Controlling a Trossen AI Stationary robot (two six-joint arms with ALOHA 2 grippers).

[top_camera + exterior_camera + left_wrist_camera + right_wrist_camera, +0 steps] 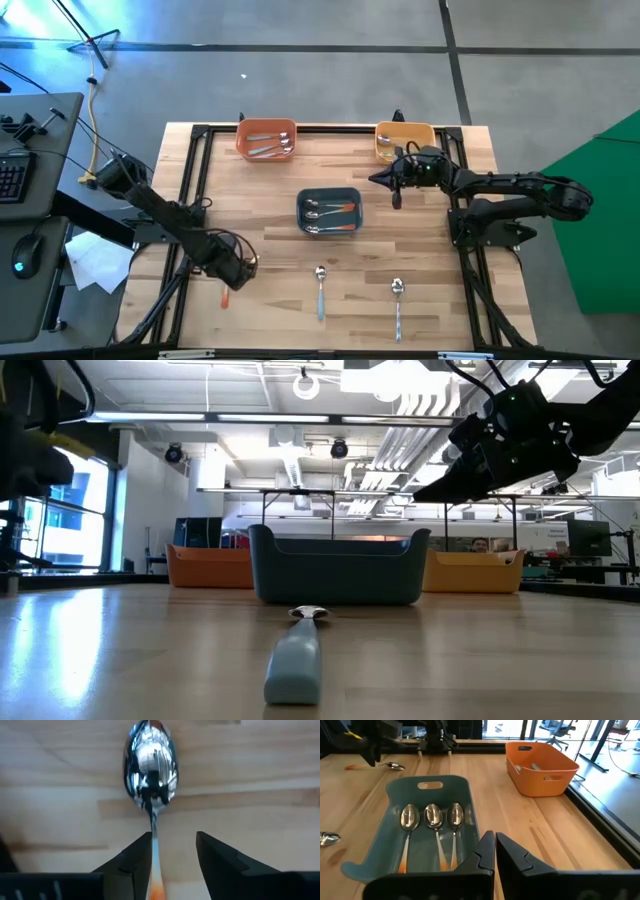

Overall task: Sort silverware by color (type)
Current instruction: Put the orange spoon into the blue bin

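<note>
Dark fingers of your left gripper (172, 865) are standing parted over the pale wood, straddling the thin stem of an orange-handled spoon (150, 760) without pinching it; the spoon is lying flat on the table (420, 250), its shiny bowl pointing away from the wrist. From above, you are seeing that gripper (240, 268) sitting low near the table's left front edge, with a sliver of orange handle (226, 297) showing beside it.

Your right gripper (495, 852) is holding its fingers pressed together with nothing between them. It is hovering above the table just in front of the yellow bin (404, 140) at the back right, to the right of the dark blue bin (329, 211).

The dark blue bin is sitting near the middle of the table and is holding three orange-handled spoons (431, 817) side by side, bowls toward one end. The orange bin (266, 138) at the back left is holding silver spoons (270, 147); the exact count there is hard to tell. A silver spoon is lying inside the yellow bin.

Two more spoons are lying loose toward the front edge: a light blue-handled one (320, 285) and, to its right, another (397, 300) with a pale handle.
</note>
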